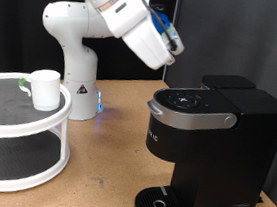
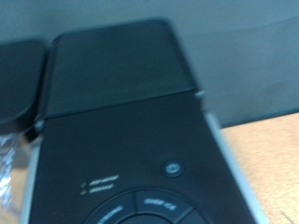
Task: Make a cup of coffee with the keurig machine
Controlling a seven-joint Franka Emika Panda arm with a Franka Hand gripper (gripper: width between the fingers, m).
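Observation:
The black keurig machine [image 1: 210, 142] stands at the exterior view's right, its lid down and its round drip tray [image 1: 163, 203] bare. The white cup [image 1: 45, 89] sits on the top tier of the white round rack [image 1: 20, 130] at the exterior view's left. The arm's white hand hangs above and left of the machine's head; the gripper's fingers are hidden behind the wrist. The wrist view is filled by the machine's black top [image 2: 121, 112] and its button panel [image 2: 140, 201]; no fingers show there.
The robot's white base [image 1: 75, 46] stands behind the rack. The wooden table [image 1: 101, 170] lies between rack and machine. A dark backdrop runs behind everything.

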